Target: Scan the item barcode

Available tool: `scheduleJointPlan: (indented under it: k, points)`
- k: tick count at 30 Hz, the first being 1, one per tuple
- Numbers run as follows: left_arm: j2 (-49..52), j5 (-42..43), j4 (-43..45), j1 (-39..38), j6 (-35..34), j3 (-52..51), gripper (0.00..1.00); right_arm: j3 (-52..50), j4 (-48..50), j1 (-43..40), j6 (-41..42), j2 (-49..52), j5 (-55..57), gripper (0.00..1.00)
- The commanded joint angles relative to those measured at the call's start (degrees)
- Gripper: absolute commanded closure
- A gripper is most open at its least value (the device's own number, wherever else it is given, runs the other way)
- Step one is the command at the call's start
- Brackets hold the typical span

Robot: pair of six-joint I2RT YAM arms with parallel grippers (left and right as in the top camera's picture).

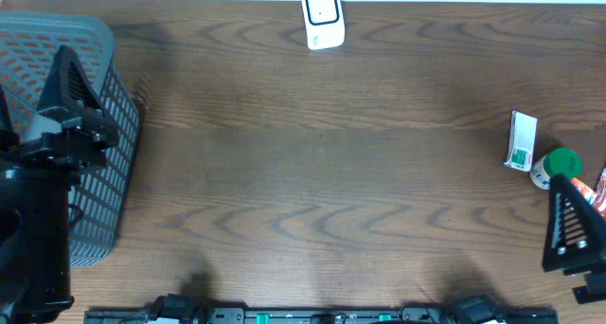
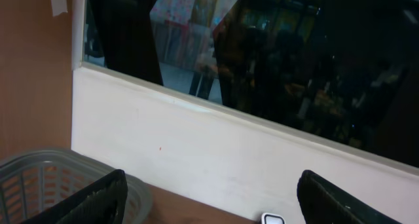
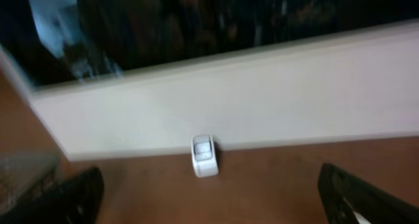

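Observation:
The white barcode scanner [image 1: 323,18] stands at the table's far edge, in the middle. It also shows small in the left wrist view, scanner [image 2: 273,219], and in the right wrist view, scanner [image 3: 204,156]. Items lie at the right edge: a white-and-green box [image 1: 521,141], a green-capped bottle [image 1: 557,166] and a red item [image 1: 601,187] cut off by the frame. My right gripper [image 1: 571,220] [image 3: 211,174] hovers just in front of them, open and empty. My left gripper [image 1: 74,87] [image 2: 213,179] is raised over the basket, open and empty.
A grey mesh basket [image 1: 99,163] [image 2: 39,178] stands at the left edge under my left arm. A white wall and a dark window run behind the far edge of the table. The bare wooden tabletop [image 1: 322,172] stretches between the two arms.

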Motion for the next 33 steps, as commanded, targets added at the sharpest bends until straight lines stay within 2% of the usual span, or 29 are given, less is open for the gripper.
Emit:
scheduleJointPlan:
  k: [1,12,19,23,28,33]
  points:
    - [-0.1,-0.3,0.2,0.2,0.1,0.0,0.17,-11.1,3.9,-0.5,-0.8,-4.2,2.3,0.01]
    - [-0.1,-0.3,0.2,0.2,0.1,0.0,0.17,-47.4,24.9,-0.5,-0.8,-15.1,11.3,0.01]
    - [-0.1,-0.3,0.2,0.2,0.1,0.0,0.17,-68.0,38.1,-0.5,-0.9,-22.9,13.0,0.01]
    - [-0.1,-0.3,0.2,0.2,0.1,0.0,0.17,-76.8,42.8,-1.5,-1.2,-30.4,16.0,0.01]
    - [-0.1,-0.3,0.2,0.2,0.1,0.0,0.17,-85.5,43.6,-4.6,-1.2,-40.5,16.1,0.01]
    - [-0.1,-0.3,0.2,0.2,0.1,0.0,0.17,-89.9,46.4,-5.8,-1.2,-41.3,16.6,0.01]
